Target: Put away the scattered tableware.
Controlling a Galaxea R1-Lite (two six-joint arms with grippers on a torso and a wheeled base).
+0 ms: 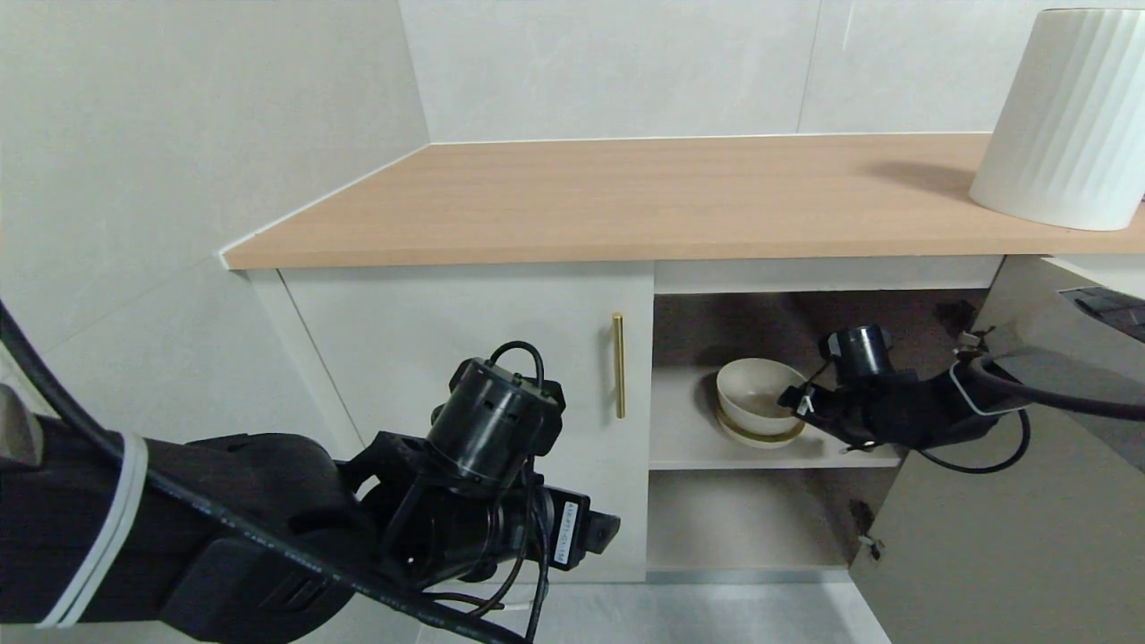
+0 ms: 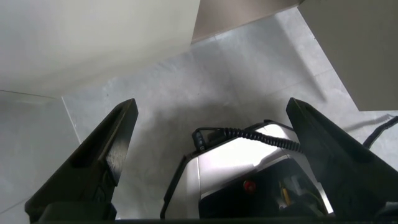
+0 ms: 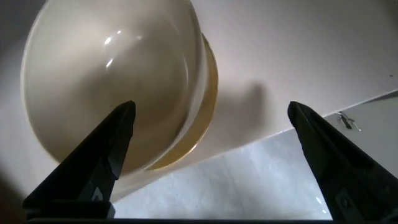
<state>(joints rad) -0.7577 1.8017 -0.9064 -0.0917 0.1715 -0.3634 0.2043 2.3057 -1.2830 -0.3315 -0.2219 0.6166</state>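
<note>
Behind the left gripper (image 2: 211, 106) with its dark wedge-shaped fingers (image 2: 106, 155) sits a black cylindrical housing (image 1: 492, 420) looped with thin cables (image 1: 528, 358); farther back a white tie (image 1: 103, 528) bands a thick black cable (image 1: 224, 528). The right gripper (image 3: 209, 109) looks alike.

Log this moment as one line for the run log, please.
right gripper open, at bowl on plate, upper cabinet shelf | left gripper open, empty, low before closed door
</note>
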